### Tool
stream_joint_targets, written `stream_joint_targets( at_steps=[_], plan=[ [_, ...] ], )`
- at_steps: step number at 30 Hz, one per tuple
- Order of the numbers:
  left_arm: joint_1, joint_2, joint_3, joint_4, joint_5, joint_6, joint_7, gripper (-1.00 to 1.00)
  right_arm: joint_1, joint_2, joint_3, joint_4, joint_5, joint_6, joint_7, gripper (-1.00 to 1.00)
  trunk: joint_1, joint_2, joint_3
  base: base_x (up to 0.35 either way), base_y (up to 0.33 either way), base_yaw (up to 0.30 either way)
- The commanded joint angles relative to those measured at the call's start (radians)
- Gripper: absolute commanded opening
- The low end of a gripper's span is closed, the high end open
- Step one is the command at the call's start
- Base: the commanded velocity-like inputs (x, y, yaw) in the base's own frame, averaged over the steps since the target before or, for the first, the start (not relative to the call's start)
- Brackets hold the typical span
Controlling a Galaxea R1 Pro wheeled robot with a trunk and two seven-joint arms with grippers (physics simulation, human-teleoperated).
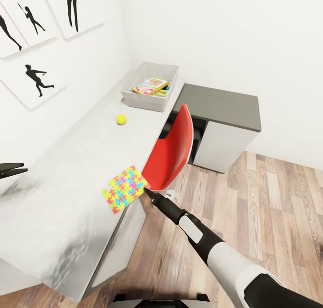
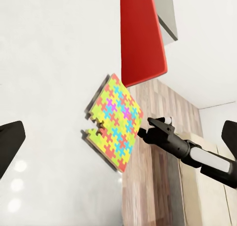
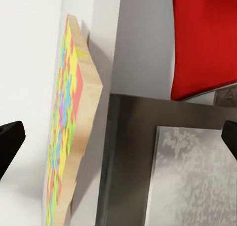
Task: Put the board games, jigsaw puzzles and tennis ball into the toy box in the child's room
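A colourful jigsaw puzzle (image 1: 125,189) lies at the front edge of the light-grey table (image 1: 67,187), one corner overhanging. My right gripper (image 1: 147,191) is open just off that corner, level with the puzzle's edge (image 3: 74,137), holding nothing. It also shows beside the puzzle (image 2: 116,125) as the right gripper (image 2: 148,127). My left gripper (image 1: 11,170) hovers open over the table's left part. The tennis ball (image 1: 121,119) rests further back. The toy box (image 1: 134,97) stands at the far end with a printed board game (image 1: 151,84) lying on another inside it.
A red chair (image 1: 172,153) is tucked against the table right behind the puzzle and close to my right arm. The lower dark-grey section (image 1: 224,104) adjoins the toy box end. Wood floor (image 1: 269,200) lies to the right. Silhouette pictures (image 1: 38,77) hang on the left wall.
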Motion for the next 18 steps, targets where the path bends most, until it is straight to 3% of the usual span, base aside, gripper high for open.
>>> stream_joint_targets(
  at_steps=[1,18],
  plan=[
    [0.0,0.001,0.0,0.0,0.0,0.011,-0.004,1.0,-0.001,0.0,0.003,0.001,-0.011,0.005,0.003,1.0,0.001,-0.001,-0.001,0.045,0.049,0.0],
    [0.0,0.004,0.0,0.0,0.0,0.012,-0.004,1.0,-0.001,0.0,0.003,0.001,-0.011,0.006,0.004,1.0,0.001,-0.001,-0.001,0.006,0.048,0.0]
  ],
)
